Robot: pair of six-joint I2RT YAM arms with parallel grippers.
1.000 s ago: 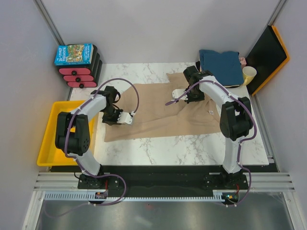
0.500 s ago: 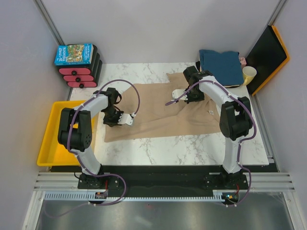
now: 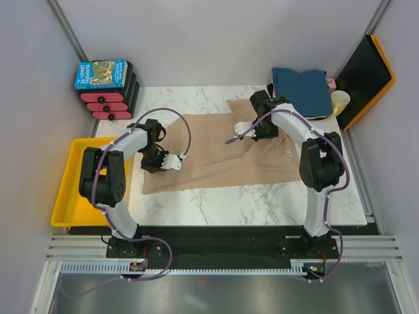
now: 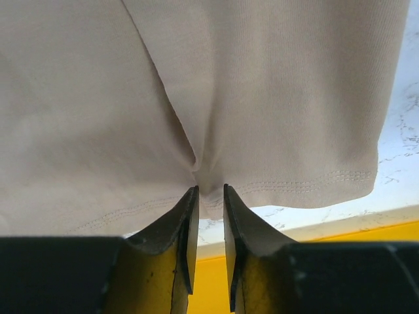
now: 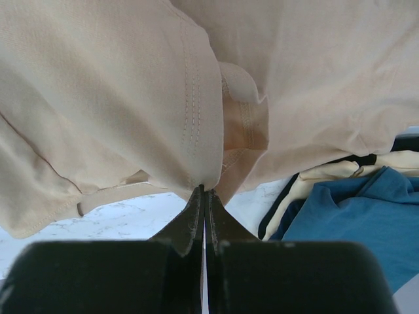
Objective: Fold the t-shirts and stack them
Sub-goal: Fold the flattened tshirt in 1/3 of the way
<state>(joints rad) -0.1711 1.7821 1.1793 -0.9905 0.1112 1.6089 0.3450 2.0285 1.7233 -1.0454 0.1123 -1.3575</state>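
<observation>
Left arm's elbow has shifted slightly since a second ago. Left claw (image 4: 209, 190) hovers part open over the soft tan t-shirt's (image 3: 222, 157) stitched hem, spread across the marbled bench (image 3: 249, 203). Right claw (image 5: 204, 191) clamps its bunched seam. Folded teal t-shirt (image 3: 302, 88) lies beyond.

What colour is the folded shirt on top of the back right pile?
The folded shirt is teal blue, clearest in the top external view.

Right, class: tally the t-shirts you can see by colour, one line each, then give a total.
tan t-shirt: 1
teal-blue t-shirt: 1
cream t-shirt: 1
dark t-shirt: 1
Total: 4
</observation>
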